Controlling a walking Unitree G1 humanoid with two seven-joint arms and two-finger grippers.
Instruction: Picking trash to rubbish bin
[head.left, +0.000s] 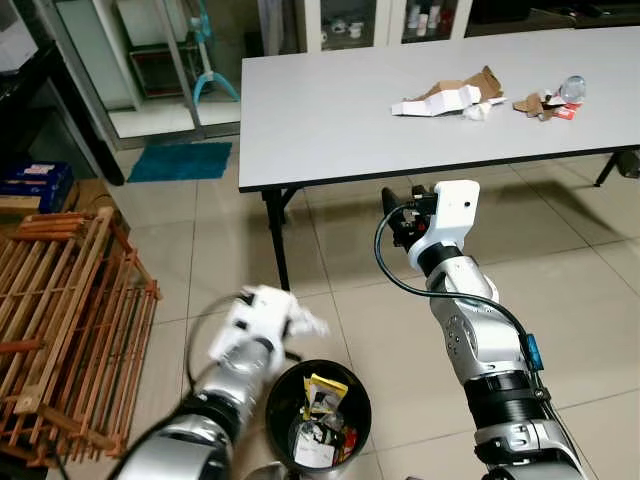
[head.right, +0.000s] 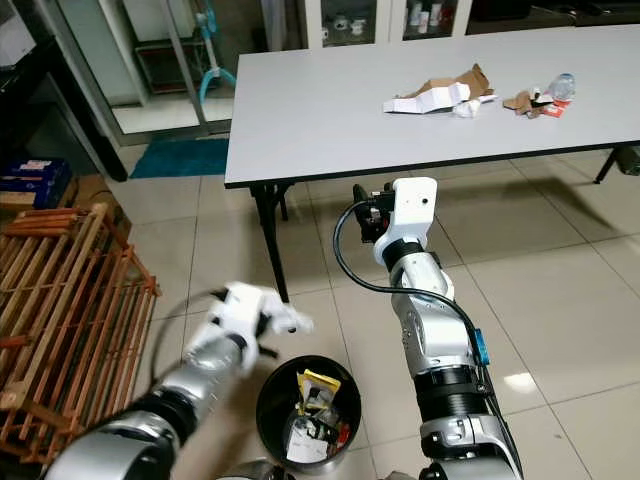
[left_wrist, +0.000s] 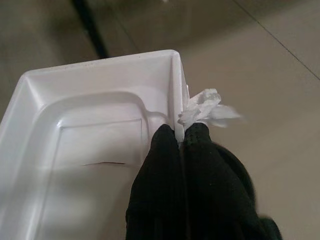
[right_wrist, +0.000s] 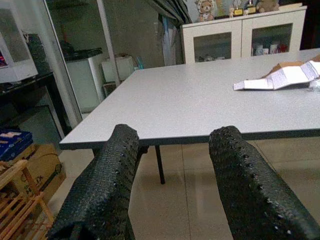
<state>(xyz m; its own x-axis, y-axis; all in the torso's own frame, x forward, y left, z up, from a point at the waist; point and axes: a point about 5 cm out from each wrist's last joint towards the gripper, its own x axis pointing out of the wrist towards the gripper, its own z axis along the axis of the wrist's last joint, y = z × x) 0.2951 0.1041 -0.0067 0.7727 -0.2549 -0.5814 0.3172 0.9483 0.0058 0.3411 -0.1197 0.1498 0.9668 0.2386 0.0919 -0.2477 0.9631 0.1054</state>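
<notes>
Beside the rubbish bin (head.left: 318, 412), left claw (left_wrist: 181, 131) pinches a white tray (left_wrist: 90, 135) and crumpled tissue (left_wrist: 207, 107); right claw (right_wrist: 172, 165) spread.

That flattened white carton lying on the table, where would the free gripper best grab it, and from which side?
Probably at the narrow pointed end of the flattened white carton, which points left along the table. It lies flat, so the open right gripper would likely come from above with one finger each side of that strip. Brown cardboard crowds the far end.
</notes>
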